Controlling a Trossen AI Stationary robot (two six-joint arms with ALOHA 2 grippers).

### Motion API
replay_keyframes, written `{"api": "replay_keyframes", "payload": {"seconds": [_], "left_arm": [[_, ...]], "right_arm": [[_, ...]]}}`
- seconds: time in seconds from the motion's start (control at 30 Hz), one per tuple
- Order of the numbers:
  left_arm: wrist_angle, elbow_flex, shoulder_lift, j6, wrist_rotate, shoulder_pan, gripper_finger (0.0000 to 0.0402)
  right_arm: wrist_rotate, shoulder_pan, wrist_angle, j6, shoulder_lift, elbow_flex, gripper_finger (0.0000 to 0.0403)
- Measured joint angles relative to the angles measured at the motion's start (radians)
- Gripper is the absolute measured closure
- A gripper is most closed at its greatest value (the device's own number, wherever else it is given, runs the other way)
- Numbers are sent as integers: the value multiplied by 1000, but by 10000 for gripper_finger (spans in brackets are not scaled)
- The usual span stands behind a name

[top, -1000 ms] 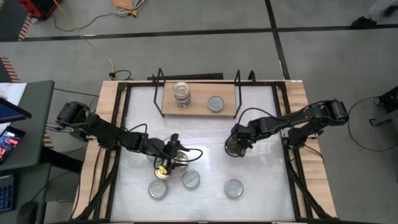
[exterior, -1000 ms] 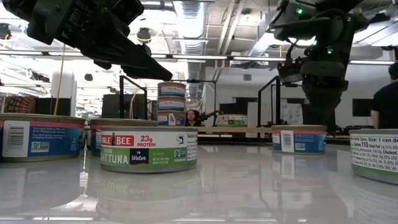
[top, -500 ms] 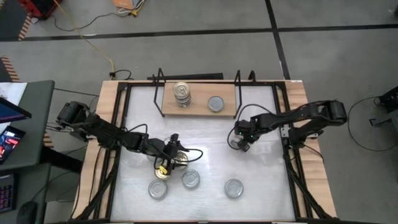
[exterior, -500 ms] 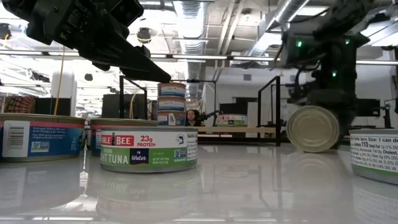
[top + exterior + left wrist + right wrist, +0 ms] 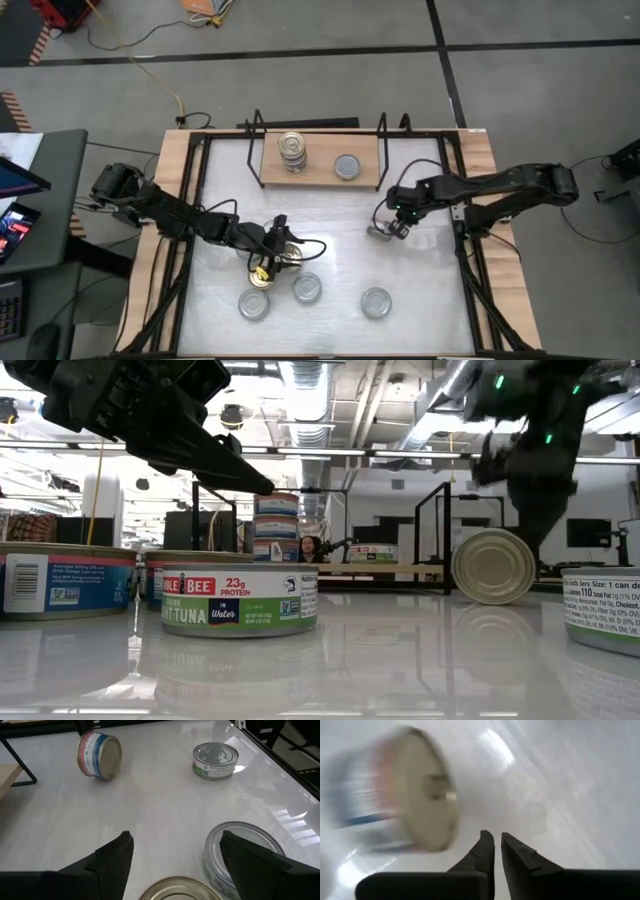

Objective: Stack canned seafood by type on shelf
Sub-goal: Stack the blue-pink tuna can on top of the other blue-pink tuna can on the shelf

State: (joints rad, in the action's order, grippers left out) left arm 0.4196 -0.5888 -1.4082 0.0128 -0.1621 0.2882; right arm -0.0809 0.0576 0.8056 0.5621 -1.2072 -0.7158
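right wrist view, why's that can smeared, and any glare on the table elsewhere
Right wrist view: the tipped can is motion-blurred, while the nearly closed fingers stay crisp. Low view: the glossy tabletop mirrors the tuna can. Left wrist view: bright window glare on the table.

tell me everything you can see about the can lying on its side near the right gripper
The tipped can is a small flat round tin resting on its edge on the white table, its pale gold circular end facing the low camera. Its side label shows blue, white and red bands. Nothing grips it: the right gripper, fingers shut, sits just beside it. It lies in front of the shelf.
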Motion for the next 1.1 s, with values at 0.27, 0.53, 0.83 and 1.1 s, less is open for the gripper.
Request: {"api": "replay_keyframes", "payload": {"seconds": [0.27,0.53,0.83,1.1], "left_arm": [[78,0,0,17,-40,0,116],[82,-62,0,15,-14,-133,119],[0,-211,0,10,179,-302,129],[-171,-425,-203,-60,200,-324,130]], "right_arm": [[-27,-204,9,-14,76,-12,313],[-215,-353,181,158,26,-12,244],[-312,-428,1,190,-67,51,231],[-449,-524,-111,198,-58,74,234]]}}
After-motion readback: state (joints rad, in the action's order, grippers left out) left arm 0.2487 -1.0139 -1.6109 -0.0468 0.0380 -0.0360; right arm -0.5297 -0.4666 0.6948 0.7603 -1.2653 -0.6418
